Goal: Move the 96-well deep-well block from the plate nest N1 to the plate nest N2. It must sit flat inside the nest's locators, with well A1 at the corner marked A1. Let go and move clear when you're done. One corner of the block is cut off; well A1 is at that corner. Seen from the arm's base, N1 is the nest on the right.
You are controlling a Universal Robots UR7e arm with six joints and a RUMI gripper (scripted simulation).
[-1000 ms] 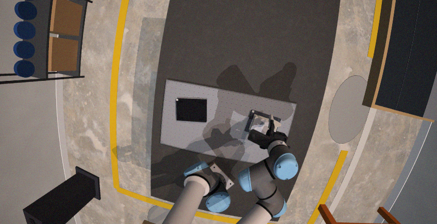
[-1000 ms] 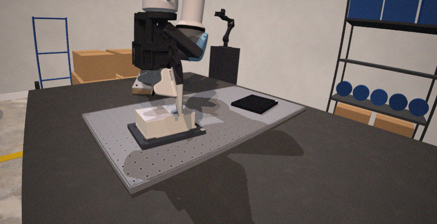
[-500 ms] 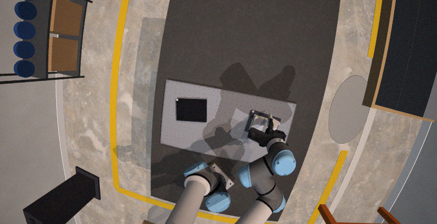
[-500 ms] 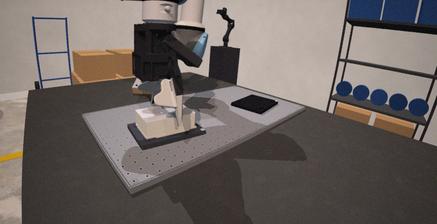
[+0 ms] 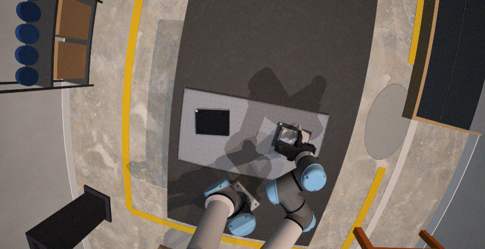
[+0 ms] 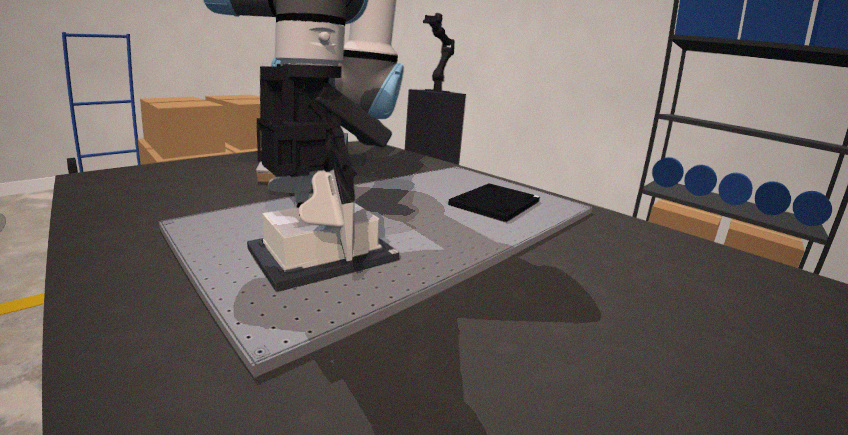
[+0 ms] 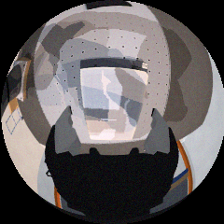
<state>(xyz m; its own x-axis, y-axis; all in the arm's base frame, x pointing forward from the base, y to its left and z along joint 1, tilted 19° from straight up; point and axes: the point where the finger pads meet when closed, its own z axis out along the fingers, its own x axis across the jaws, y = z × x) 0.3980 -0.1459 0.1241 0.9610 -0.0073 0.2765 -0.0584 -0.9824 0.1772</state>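
Note:
The cream deep-well block (image 6: 318, 240) sits in the black plate nest N1 (image 6: 324, 264) on the grey perforated baseplate. It also shows in the overhead view (image 5: 288, 135) and fills the middle of the wrist view (image 7: 114, 107). My gripper (image 6: 333, 216) is lowered over the block with its fingers wide open, one on each long side; the near white finger reaches down past the block's top. In the wrist view the two fingers stand apart from the block's sides. The empty black nest N2 (image 6: 493, 200) lies at the far end of the plate, also seen from above (image 5: 212, 122).
The baseplate rests on a dark table. A shelf rack with blue bins and cardboard boxes (image 6: 755, 133) stands to the right. A black pedestal (image 6: 434, 121) and stacked cardboard boxes (image 6: 190, 124) stand behind the table.

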